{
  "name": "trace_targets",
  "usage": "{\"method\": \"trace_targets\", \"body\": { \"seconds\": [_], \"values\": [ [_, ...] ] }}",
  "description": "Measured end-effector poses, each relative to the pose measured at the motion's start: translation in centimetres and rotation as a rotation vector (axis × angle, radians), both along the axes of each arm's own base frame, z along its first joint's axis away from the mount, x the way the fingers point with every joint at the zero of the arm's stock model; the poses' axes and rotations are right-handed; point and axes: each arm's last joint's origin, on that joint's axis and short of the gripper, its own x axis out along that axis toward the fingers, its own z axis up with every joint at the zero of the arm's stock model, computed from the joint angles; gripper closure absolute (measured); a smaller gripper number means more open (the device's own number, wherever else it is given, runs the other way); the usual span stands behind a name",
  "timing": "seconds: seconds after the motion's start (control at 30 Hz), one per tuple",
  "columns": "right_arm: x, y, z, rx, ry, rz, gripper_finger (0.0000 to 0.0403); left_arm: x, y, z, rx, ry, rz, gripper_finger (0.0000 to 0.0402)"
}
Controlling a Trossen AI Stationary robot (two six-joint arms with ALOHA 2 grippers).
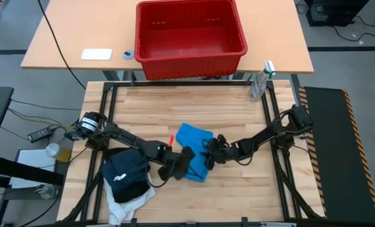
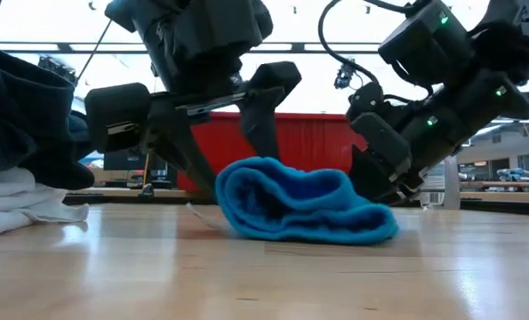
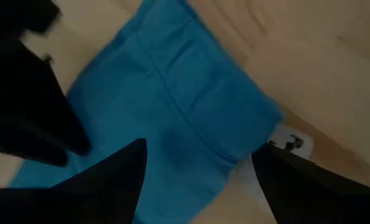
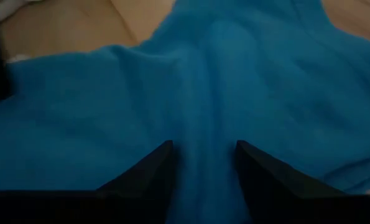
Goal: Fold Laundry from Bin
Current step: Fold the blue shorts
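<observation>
Blue cloth [image 1: 192, 150] mid-table, half folded. My left claw [image 3: 197, 180] spread wide above its near edge, let go. My right claw [image 4: 203, 168] pinches a ridge, probably steadying the fold.

Both arms [image 1: 127, 140] are matte black with blocky jointed links. Black cables loop along the upper links, small green indicator lights glow on the housings, and the fingers [image 4: 144, 177] are dark and tapered.

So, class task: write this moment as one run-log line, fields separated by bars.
stage: folding blue garment | left end effector: open over garment | right end effector: fingers astride a garment ridge | bin: looks empty | folded pile: beside left arm
</observation>
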Motion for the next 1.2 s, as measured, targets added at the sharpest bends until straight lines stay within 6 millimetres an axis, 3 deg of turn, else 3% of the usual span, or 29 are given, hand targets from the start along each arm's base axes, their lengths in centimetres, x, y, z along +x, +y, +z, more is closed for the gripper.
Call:
{"method": "trace_targets", "body": {
  "seconds": [0.17,0.4,0.73,0.93,1.2],
  "values": [
    [0.1,-0.1,0.0,0.028,-0.006,-0.002,0.0224,0.1,-0.8,0.2,0.028,-0.047,-0.093,0.013],
    [0.1,-0.1,0.0,0.051,-0.015,-0.022,0.0224,0.3,-1.6,0.0,-0.027,-0.062,-0.186,0.0191],
    [0.2,0.0,0.1,0.075,-0.03,-0.022,0.0224,0.4,-2.2,-1.3,-0.161,0.002,-0.021,0.0386],
    [0.1,0.2,1.8,0.082,-0.043,0.079,0.0224,0.0,-2.1,-1.1,-0.247,0.057,0.136,0.0387],
    [-0.9,0.4,4.8,0.129,-0.067,0.167,0.0224,-0.3,-2.9,-0.9,-0.304,0.07,0.207,0.0387]
  ]
}}
